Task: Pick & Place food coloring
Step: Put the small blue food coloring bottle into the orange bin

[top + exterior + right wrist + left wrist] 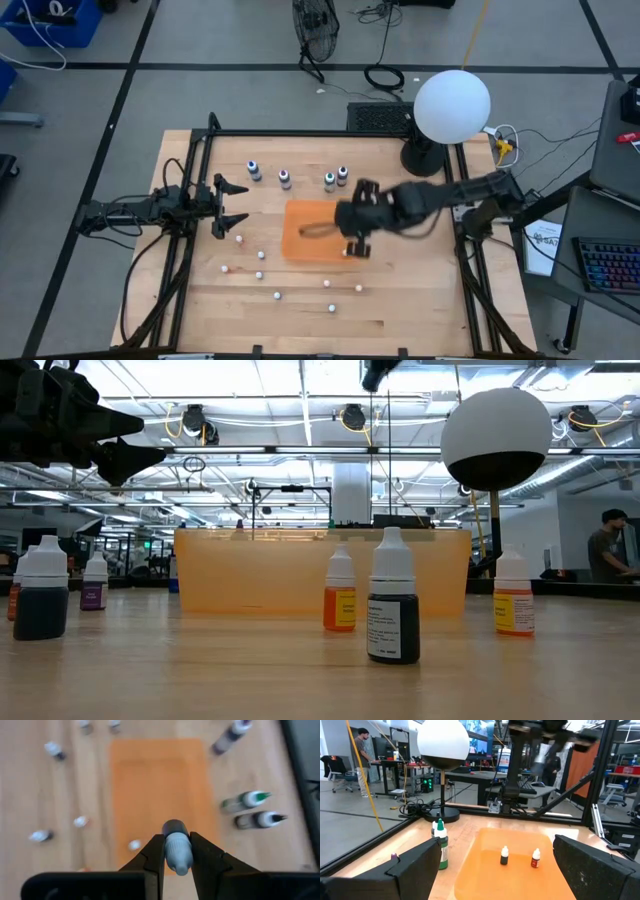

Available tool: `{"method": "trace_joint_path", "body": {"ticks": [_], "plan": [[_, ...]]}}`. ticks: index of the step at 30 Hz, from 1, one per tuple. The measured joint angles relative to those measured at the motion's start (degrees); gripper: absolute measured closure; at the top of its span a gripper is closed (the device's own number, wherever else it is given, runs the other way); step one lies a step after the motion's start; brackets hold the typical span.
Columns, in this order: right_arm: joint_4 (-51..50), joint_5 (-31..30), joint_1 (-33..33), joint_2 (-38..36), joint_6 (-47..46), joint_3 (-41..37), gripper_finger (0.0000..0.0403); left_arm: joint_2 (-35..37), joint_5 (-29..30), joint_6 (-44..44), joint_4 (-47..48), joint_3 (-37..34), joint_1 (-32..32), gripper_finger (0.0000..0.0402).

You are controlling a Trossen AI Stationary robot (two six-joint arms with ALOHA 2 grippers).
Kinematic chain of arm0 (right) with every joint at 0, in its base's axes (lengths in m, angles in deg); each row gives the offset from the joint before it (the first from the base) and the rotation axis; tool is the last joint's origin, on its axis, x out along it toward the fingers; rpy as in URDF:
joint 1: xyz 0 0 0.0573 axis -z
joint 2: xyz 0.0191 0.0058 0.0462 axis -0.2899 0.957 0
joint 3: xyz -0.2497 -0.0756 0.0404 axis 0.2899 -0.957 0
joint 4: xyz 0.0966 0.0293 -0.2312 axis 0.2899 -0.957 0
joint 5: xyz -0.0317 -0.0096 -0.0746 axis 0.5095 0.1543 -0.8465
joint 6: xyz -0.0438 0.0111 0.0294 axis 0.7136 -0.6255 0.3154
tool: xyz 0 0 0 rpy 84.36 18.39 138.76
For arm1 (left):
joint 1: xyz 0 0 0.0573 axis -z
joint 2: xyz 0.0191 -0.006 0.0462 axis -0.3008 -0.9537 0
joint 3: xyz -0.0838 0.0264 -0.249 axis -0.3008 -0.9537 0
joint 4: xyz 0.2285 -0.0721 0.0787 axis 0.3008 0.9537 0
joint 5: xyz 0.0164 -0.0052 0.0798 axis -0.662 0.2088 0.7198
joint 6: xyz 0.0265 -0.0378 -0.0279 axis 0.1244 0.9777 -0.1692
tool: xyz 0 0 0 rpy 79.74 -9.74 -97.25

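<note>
Overhead, bottle (pixel 177 849) between right fingers (pixel 156 857).

From above, the right hand (pixel 357 247) hid its bottle (pixel 177 849), and the small bottles' (pixel 275 296) colours on the bench (pixel 420 300) were unreadable.

The room was a large open workshop; its grey floor (pixel 200 90) was crossed by dark lines; black cables (pixel 385 75) lay coiled on it beyond the table's far edge; a blue bin (pixel 50 20) stood at the far left; a desk with a keyboard (pixel 605 265) sat to the right; a lamp with a white globe (pixel 452 107) stood at the far right corner; ceiling pipes and round fixtures (pixel 195 420) hung overhead; a person (pixel 605 545) stood at a bench far off to the right.
</note>
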Motion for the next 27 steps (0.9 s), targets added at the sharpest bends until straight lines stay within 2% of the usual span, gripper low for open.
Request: {"method": "trace_joint_path", "body": {"ticks": [6,12,17,27], "plan": [[0.37,5.30,7.48,1.64,5.15,-4.48,0.0348,0.00,-0.01,0.00,0.00,-0.01,-0.01,0.0023],[8.16,13.14,10.41,5.40,9.69,-13.22,0.0348,0.00,-0.02,0.00,0.00,0.00,0.00,0.0023],[10.88,14.59,12.12,8.23,11.57,-18.85,0.0348,0.00,-0.02,0.01,0.00,0.00,-0.01,0.0023],[17.68,17.54,14.49,8.55,11.57,-27.04,0.0348,0.00,-0.02,0.01,0.00,0.00,0.00,0.0023]]}}
